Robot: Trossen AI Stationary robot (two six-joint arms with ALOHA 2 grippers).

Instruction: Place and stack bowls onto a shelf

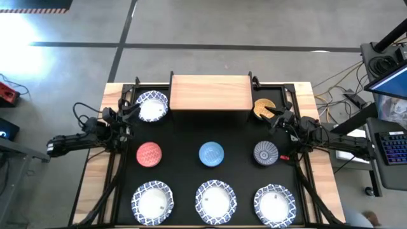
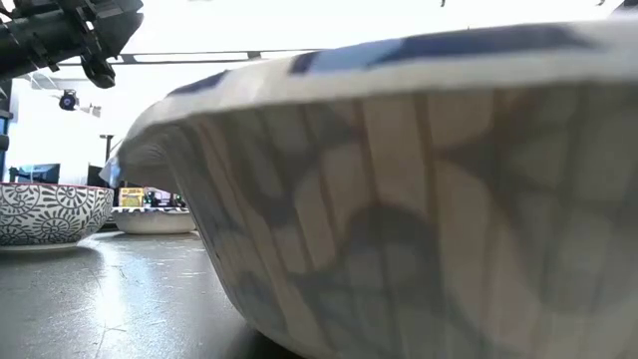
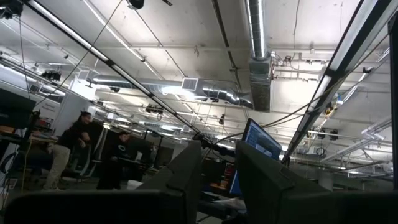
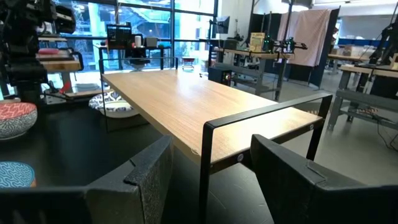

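From above I see the black mat [image 1: 184, 137] covering most of the table, with the wooden shelf [image 1: 210, 93] standing bare at its far edge, in the middle. Nothing sits on the shelf.

Three wide white bowls with blue rims line the near edge: one on the left [image 1: 152, 201], one in the middle [image 1: 215, 200], one on the right [image 1: 275, 202]. The fourth wide bowl [image 1: 152, 106] sits just left of the shelf.

The smaller bowls form a middle row: red bowl [image 1: 149, 154], blue bowl [image 1: 211, 154], and grey patterned bowl [image 1: 265, 153]. The yellow bowl [image 1: 262, 107] rests just right of the shelf.

My left gripper [image 1: 130, 113] hovers at the near-left edge of the fourth wide bowl, and its wrist camera points up at the ceiling; its fingers [image 3: 186, 171] stand apart, holding nothing. My right gripper [image 1: 275, 114] sits close beside the yellow bowl, its fingers [image 4: 143, 171] spread wide and empty, facing the shelf's right end in its wrist view.
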